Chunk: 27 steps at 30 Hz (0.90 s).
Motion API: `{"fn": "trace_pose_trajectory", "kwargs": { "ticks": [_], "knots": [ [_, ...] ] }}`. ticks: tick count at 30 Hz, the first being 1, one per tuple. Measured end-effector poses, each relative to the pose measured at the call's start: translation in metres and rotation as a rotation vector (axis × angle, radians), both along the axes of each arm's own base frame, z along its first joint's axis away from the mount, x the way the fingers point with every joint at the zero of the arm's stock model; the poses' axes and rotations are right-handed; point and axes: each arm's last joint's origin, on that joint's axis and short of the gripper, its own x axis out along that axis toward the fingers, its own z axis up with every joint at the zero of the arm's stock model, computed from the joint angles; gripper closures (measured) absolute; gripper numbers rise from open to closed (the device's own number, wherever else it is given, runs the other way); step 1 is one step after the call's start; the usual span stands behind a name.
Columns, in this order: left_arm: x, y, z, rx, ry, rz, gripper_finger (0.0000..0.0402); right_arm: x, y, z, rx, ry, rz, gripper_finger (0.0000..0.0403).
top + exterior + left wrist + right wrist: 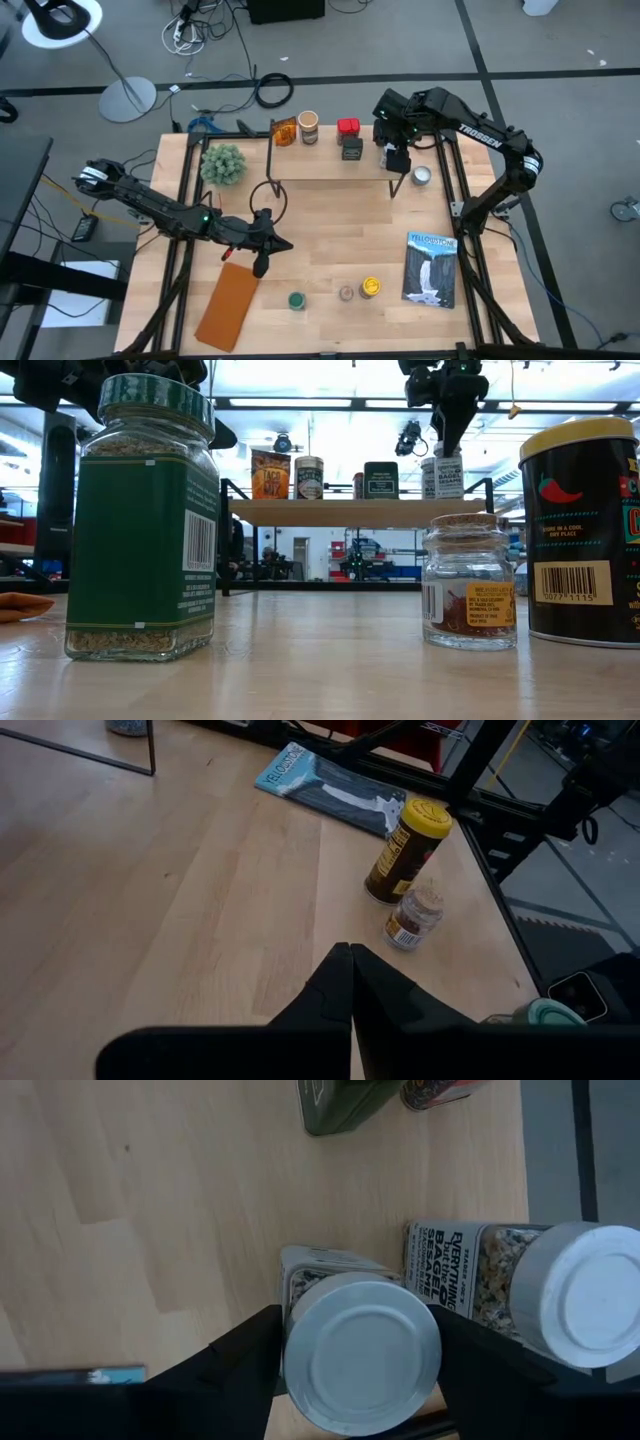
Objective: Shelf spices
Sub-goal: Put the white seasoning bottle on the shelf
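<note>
From above, the right gripper (392, 150) reaches over the shelf (330, 167). Its wrist view shows the fingers clasping a white-lidded jar (360, 1350) standing beside another jar (530, 1295). The left gripper (350, 982) hovers clenched and empty over the table (180, 890).

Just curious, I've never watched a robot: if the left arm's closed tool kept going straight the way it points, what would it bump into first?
Probably the bare table top; the left tool seems aimed slightly beside the small cork-topped glass jar and the yellow-lidded dark jar, though depth is unclear.

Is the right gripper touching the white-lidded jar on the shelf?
Touching: the right wrist view shows the right gripper with its fingers pressed on both sides of the jar.
</note>
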Motion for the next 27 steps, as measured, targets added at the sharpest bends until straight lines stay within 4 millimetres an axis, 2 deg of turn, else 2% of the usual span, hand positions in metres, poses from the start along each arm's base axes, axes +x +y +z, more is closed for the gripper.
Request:
{"fn": "trace_pose_trajectory", "kwargs": {
  "ticks": [19,27],
  "knots": [
    [-0.0001,0.0,-0.0001,0.0,0.0,0.0,0.0396,-0.0001,0.0001,0.0001,-0.002,0.002,0.009,0.016],
    [0.0002,-0.0001,0.0007,-0.003,-0.008,0.0,0.0396,-0.0002,0.0,0.0002,-0.005,0.003,0.01,0.0123]
  ]
}}
